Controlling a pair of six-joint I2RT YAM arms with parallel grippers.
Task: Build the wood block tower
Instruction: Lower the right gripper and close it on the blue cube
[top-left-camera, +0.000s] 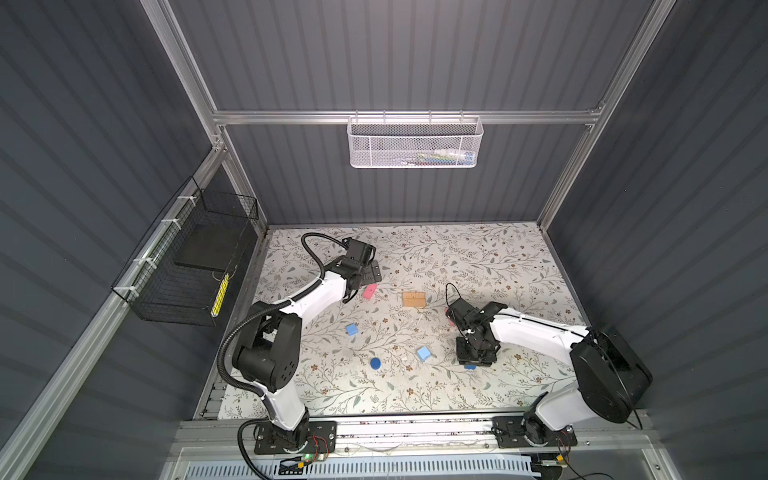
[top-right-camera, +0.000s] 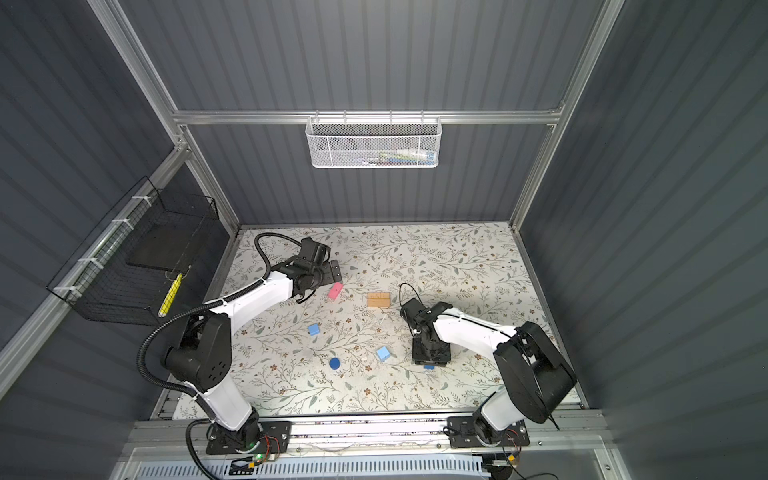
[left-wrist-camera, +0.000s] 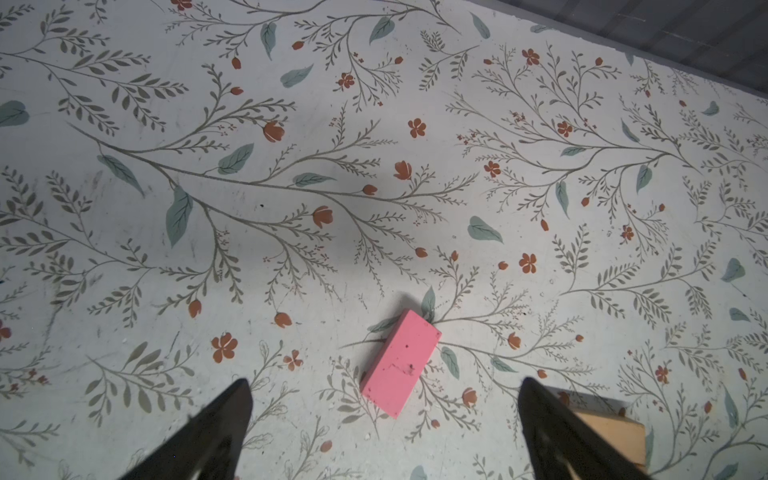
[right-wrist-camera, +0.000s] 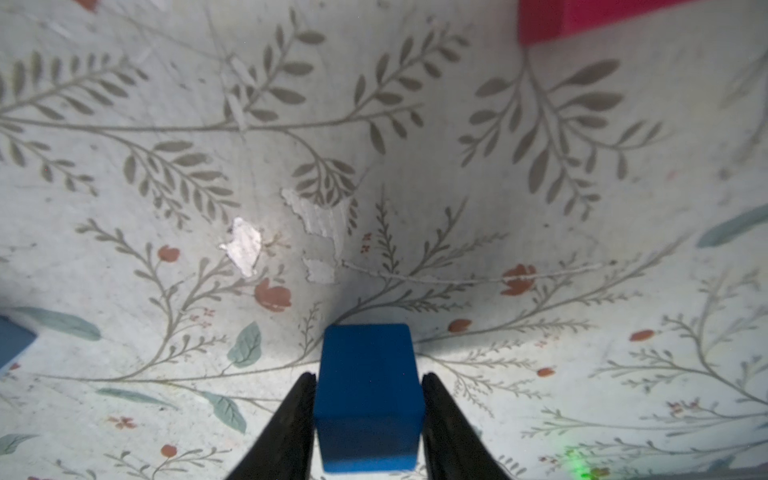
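Note:
My right gripper (right-wrist-camera: 369, 376) is shut on a dark blue cube (right-wrist-camera: 368, 399), its fingers pressing two opposite sides, low over the mat. In both top views only a corner of this cube (top-left-camera: 470, 366) (top-right-camera: 428, 366) shows under the right gripper (top-left-camera: 473, 360). My left gripper (left-wrist-camera: 384, 386) hangs open above a pink oblong (left-wrist-camera: 401, 361) (top-left-camera: 369, 291) that lies flat and untouched. The tan blocks (top-left-camera: 414, 300) (left-wrist-camera: 611, 432) lie flat mid-table. Two light blue cubes (top-left-camera: 352, 329) (top-left-camera: 424, 354) and a dark blue disc (top-left-camera: 375, 363) lie loose. A red-pink block (right-wrist-camera: 582, 16) sits by the right wrist.
A black wire basket (top-left-camera: 187, 266) hangs on the left wall. On the back rail hangs a white mesh basket (top-left-camera: 415, 141). Grey walls close in the floral mat (top-left-camera: 478, 257) on three sides. The arm bases stand along the front edge.

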